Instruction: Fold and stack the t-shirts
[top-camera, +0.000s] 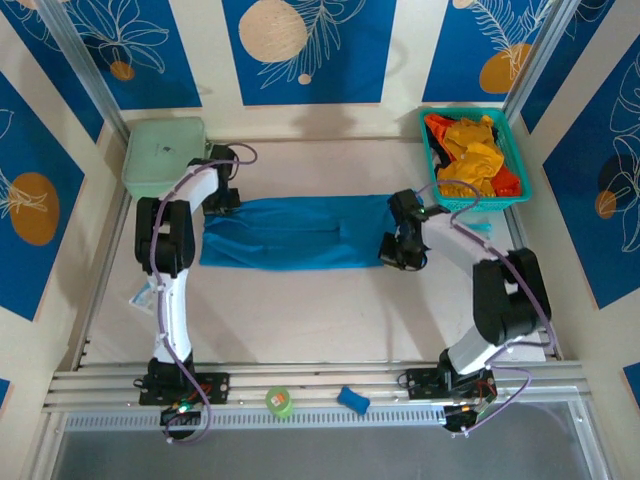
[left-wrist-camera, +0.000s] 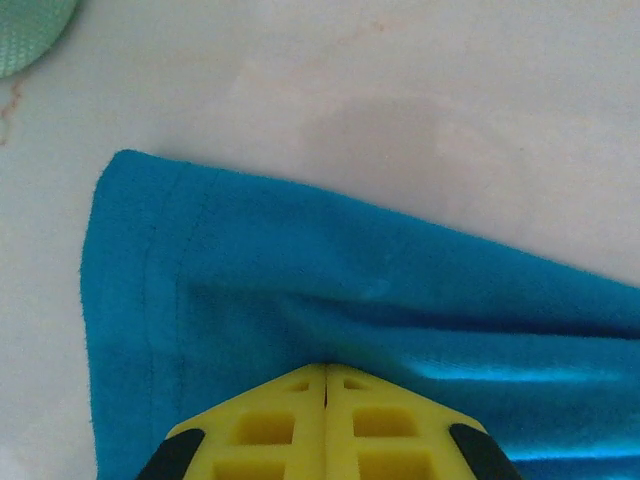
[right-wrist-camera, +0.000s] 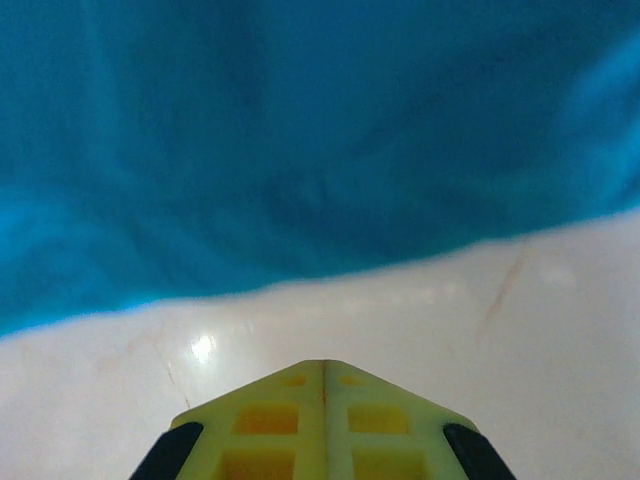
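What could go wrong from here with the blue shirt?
The right jaws are shut over bare table, just short of the shirt; lifting now would likely leave that end behind. The left jaws are shut at the shirt's creased corner, and I cannot tell whether they pinch cloth; a pull there may skew the fold. The right arm sits close to the basket, so its cable might snag it.
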